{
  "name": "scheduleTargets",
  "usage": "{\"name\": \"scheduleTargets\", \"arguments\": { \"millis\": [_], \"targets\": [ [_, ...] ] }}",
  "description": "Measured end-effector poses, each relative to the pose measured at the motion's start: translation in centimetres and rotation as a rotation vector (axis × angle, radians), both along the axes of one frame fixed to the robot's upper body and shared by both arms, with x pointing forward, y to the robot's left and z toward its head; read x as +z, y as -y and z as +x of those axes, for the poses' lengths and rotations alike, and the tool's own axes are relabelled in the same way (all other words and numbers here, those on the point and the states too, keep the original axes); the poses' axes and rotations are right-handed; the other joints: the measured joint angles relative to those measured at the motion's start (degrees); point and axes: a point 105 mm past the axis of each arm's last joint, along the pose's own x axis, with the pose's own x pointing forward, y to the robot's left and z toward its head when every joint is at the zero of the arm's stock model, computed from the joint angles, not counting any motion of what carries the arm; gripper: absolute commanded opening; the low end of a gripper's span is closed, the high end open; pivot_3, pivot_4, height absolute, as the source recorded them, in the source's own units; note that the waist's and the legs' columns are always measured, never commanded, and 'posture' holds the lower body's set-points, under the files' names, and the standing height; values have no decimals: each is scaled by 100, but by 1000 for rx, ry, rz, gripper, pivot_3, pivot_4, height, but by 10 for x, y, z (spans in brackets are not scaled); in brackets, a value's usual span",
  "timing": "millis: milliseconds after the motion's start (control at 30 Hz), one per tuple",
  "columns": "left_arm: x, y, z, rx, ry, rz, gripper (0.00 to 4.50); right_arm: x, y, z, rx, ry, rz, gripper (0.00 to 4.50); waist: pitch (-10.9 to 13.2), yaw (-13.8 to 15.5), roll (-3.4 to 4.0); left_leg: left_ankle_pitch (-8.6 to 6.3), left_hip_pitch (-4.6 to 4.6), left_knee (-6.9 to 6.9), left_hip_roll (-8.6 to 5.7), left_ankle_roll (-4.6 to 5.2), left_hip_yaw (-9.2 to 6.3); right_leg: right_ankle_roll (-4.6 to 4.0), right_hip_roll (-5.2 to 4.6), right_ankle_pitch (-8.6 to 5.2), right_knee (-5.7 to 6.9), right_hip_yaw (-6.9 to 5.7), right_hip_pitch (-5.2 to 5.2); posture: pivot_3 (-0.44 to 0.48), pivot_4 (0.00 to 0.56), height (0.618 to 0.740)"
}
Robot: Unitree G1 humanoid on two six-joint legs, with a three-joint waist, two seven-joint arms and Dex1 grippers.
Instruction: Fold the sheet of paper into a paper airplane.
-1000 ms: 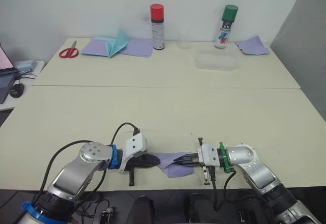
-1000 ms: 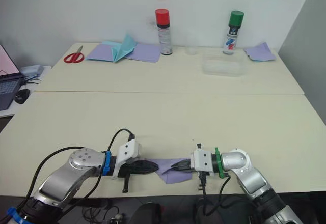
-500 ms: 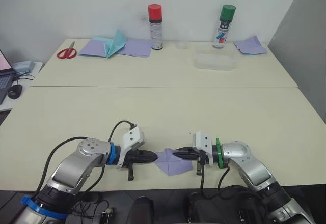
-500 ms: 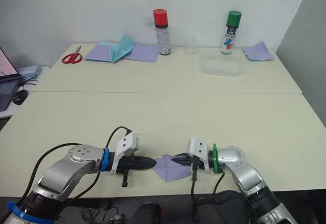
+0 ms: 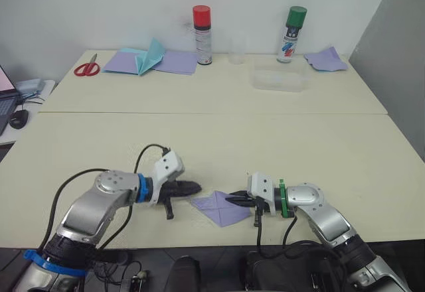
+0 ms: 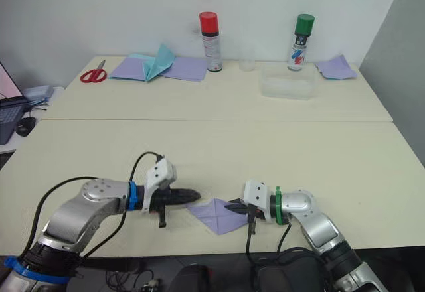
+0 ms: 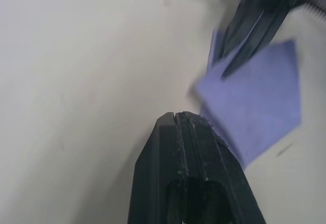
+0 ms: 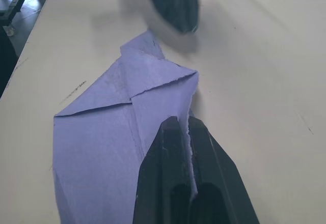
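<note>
Right now our right gripper has its two black fingers pinched together on the far edge of the sheet of paper — in the right wrist view we see a thin lip of lavender caught between the fingers. Our left gripper sits just beside the sheet's pointed end, fingers pressed flat together with nothing between them, and clear of the paper.

Moving outward, the sheet lies near the front edge of the table, between our two grippers. It already carries work: two corner flaps meet along a centre crease and make a nose pointing toward the left gripper, and the rest spreads flat behind it. So we judge the early folds done — the nose is there, but the body is not yet doubled along its middle and no wings are turned down. Most of the shaping looks to be ahead of us.

Farther back we have flat lavender sheets with a teal folded paper, red scissors, a red-capped can, a green-capped can and a clear plastic tray.
</note>
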Motion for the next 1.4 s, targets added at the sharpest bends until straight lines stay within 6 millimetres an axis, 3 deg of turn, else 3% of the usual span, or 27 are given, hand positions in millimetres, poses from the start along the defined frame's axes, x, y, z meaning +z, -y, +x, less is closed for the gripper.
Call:
{"name": "scheduleTargets", "arguments": {
  "millis": [67, 167, 400, 800, 900, 1067, 1167, 1200, 1300, 1400],
  "targets": [
    [2, 11, -6, -52, 47, 21, 0, 0, 0, 0, 2, 1, 1, 23, 0, -13, 1, 0, 4, 0, -3, 0, 9, 0, -1, 0, -1, 10, 2, 0, 150, 740],
    [-15, 20, -10, -45, 38, 39, 0, 0, -1, 0, 6, 18, 3, 23, 0, -16, 0, 0, 3, -1, -1, 0, 6, 1, 0, 0, -1, 7, 1, 0, 150, 740],
    [-41, 20, -17, -29, 26, 114, 0, 0, -1, 2, -12, 16, 6, 23, 1, -11, -1, 0, 5, -1, -1, 0, 2, -1, -1, 0, 0, 9, 0, 0, 150, 740],
    [-49, 23, -20, -38, 46, 138, 0, 0, 3, 2, -17, 16, -7, 23, -3, 6, 1, 0, 7, -1, -1, 0, 0, -1, -21, -2, -9, 10, 5, 0, 150, 740],
    [-52, 28, -20, -35, 50, 116, 0, 2, 11, 4, -31, 14, -8, 644, -4, 26, 4, 0, 6, -1, -3, 0, 0, 1, -36, -1, -12, 10, 6, 0, 150, 740],
    [-53, 32, -21, -54, 74, 99, 0, 20, 50, 14, -96, 93, -80, 2440, -4, 58, 6, -2, -5, -3, -14, 0, 5, 9, -55, -1, -45, 6, -6, 0, 150, 740],
    [-52, 34, -20, -70, 87, 90, 0, 42, 51, 5, -51, 113, -51, 2440, -7, 74, 13, -2, -19, -9, -19, 0, 6, 13, -56, 0, -47, 0, 9, 0, 150, 740],
    [-52, 34, -19, -73, 86, 89, 0, 49, 48, 0, -20, 123, -39, 2250, -7, 86, 13, -2, -19, -10, -19, 0, 2, 16, -56, -1, -48, -4, 11, 0, 150, 740],
    [-53, 35, -18, -72, 84, 83, 0, 54, 36, -8, 37, 117, -1, 1364, -8, 105, 12, -2, -16, -9, -16, 1, -5, 18, -56, -3, -51, -9, 11, 0, 150, 740],
    [-53, 35, -17, -76, 93, 89, 0, 37, 22, -14, 79, 60, 4, 223, -7, 103, 12, -2, -14, -8, -11, 1, -7, 20, -57, -2, -60, -8, 8, 0, 150, 740]
  ]
}}
